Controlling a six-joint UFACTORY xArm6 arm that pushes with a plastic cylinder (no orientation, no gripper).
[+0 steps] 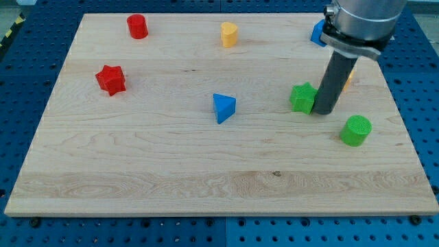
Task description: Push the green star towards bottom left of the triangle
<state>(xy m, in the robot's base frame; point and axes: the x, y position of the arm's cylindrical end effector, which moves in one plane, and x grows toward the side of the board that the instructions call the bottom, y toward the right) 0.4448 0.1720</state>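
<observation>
On the pale wooden board [137, 171], the small green star-shaped block [302, 97] sits right of centre, and my tip [324, 112], the lower end of the dark rod, stands against its right side, touching or all but touching it. There is no claw on this arm, only the rod, so nothing is spread, pressed or pinched.

The blue triangular block [223, 108] lies to the star's left, near the middle of the board, with bare wood between the two. Nothing stands on the stretch between them.

A green cylinder block [356, 130] rests to the lower right of the tip, apart from it. Behind the rod, a yellow block [350, 77] peeks out, its shape hidden, and a blue block [317, 32] at the view's top is partly covered by the arm. A yellow rounded block [228, 33] sits top centre, a red cylinder [138, 26] top left, and a red star-shaped block [110, 79] at the left.
</observation>
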